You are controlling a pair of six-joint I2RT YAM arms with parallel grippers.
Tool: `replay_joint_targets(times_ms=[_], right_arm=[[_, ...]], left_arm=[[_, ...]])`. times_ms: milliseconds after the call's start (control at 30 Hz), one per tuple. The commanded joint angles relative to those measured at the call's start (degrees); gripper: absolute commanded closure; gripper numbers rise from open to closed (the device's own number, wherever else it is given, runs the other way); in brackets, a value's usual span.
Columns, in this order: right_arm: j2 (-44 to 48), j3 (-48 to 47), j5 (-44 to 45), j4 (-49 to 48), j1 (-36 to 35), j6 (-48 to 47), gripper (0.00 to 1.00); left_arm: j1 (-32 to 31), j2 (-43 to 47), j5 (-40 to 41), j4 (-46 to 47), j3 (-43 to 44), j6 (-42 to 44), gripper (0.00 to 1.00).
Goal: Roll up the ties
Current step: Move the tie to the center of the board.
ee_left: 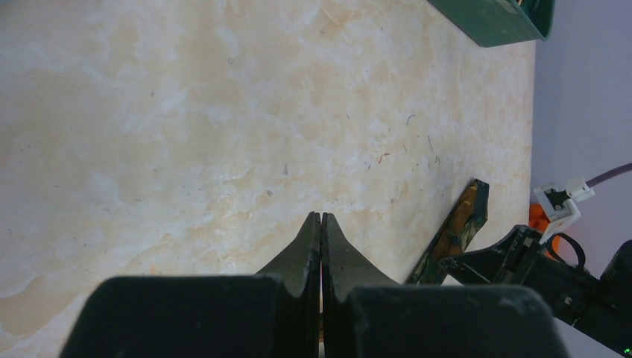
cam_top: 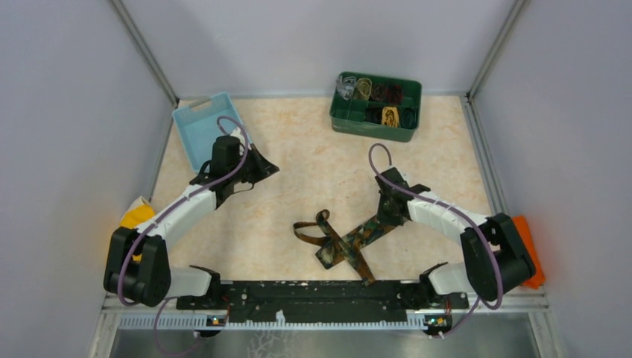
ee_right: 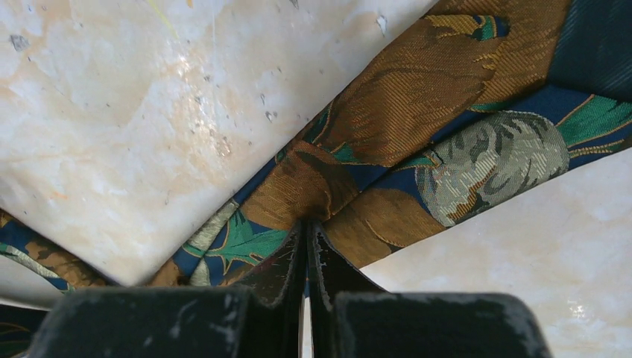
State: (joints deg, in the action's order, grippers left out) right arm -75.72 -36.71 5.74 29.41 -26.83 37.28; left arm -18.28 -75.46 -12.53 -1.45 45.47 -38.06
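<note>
A dark brown tie [cam_top: 344, 242] with gold-orange and teal pattern lies crumpled and crossed over itself on the table's near middle. My right gripper [cam_top: 389, 211] stands at its wide right end. In the right wrist view the fingertips [ee_right: 307, 224] are shut and pinch a pucker of the tie's fabric [ee_right: 395, 127]. My left gripper [cam_top: 255, 168] is shut and empty, over bare table at the far left, well apart from the tie. In the left wrist view its tips [ee_left: 321, 216] are pressed together, and the tie's end [ee_left: 458, 227] shows at the right.
A green bin [cam_top: 373, 125] holding several rolled ties stands at the back right; its corner shows in the left wrist view [ee_left: 492, 22]. A light blue tray [cam_top: 195, 130] sits at the back left. A yellow object lies at the left edge [cam_top: 138, 216] and an orange one at the right edge [cam_top: 528, 239].
</note>
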Motion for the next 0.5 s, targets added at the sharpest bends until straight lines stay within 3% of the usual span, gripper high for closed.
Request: replay_joint_targets(times_ms=[0, 267, 467], right_arm=[[-6.0, -2.5, 3.7, -0.4, 0.7, 0.3, 1.00], [-16.0, -11.9, 4.5, -1.3, 11.8, -6.4, 1.00], [-23.4, -18.4, 4.7, -2.4, 18.5, -9.7, 1.00]], left_arm=[[-0.3, 0.7, -3.0, 1.0, 0.2, 0.4, 1.00], [-0.3, 1.1, -7.2, 5.1, -0.3, 2.6, 1.00], [-1.1, -5.6, -17.7, 12.9, 1.5, 3.7, 0.98]])
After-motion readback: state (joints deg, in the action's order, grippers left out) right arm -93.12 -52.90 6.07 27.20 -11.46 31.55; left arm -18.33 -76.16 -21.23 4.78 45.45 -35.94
